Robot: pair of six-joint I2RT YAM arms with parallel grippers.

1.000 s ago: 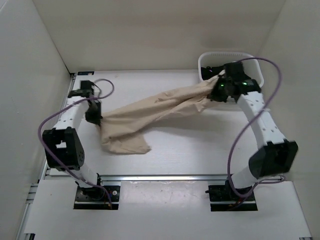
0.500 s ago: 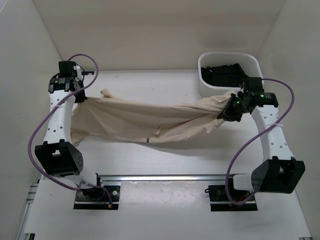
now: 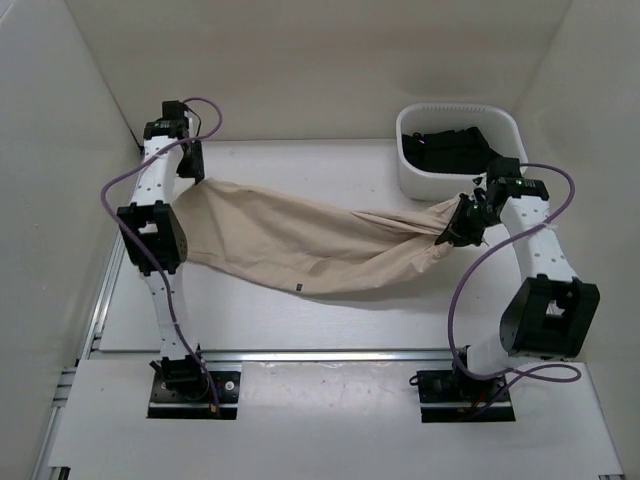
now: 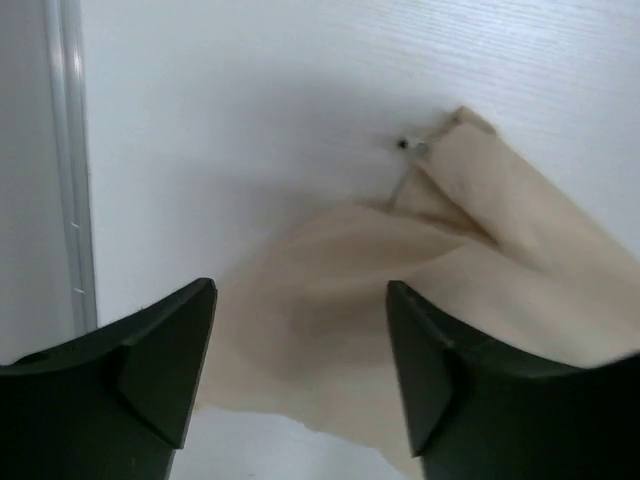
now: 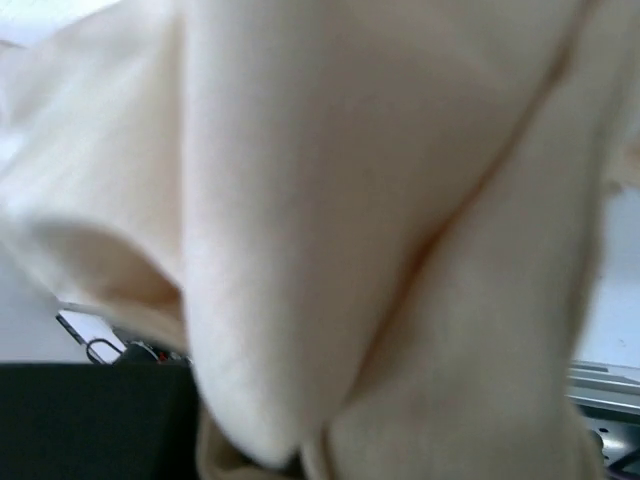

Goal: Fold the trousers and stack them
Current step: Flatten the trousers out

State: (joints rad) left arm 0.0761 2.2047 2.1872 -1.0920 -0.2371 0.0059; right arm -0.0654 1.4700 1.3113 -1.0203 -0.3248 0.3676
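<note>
The trousers (image 3: 300,240) lie stretched in a long band across the counter (image 3: 300,165), running from about 10 o'clock to 3 o'clock in the top view. A tiny dark tag (image 3: 297,287) shows on the near edge. The left claw (image 4: 300,300) hovers over the 10 o'clock end with its fingers spread wide. Its wrist view shows cloth lying flat beneath them and nothing pinched between. The right claw (image 3: 462,222) looks clamped on the bunched 3 o'clock end, where the fabric gathers and lifts off the counter, and cloth fills its own camera. A white basket (image 3: 455,104) holding a black garment (image 3: 450,150) sits at about 1 o'clock, just beyond that claw.

The step in hand seems to be laying the trousers out flat, before any fold. The right end is rumpled and raised. The next move probably calls for drawing that end taut and setting it down smooth. Both claws would then take matching corners for the first fold.
</note>
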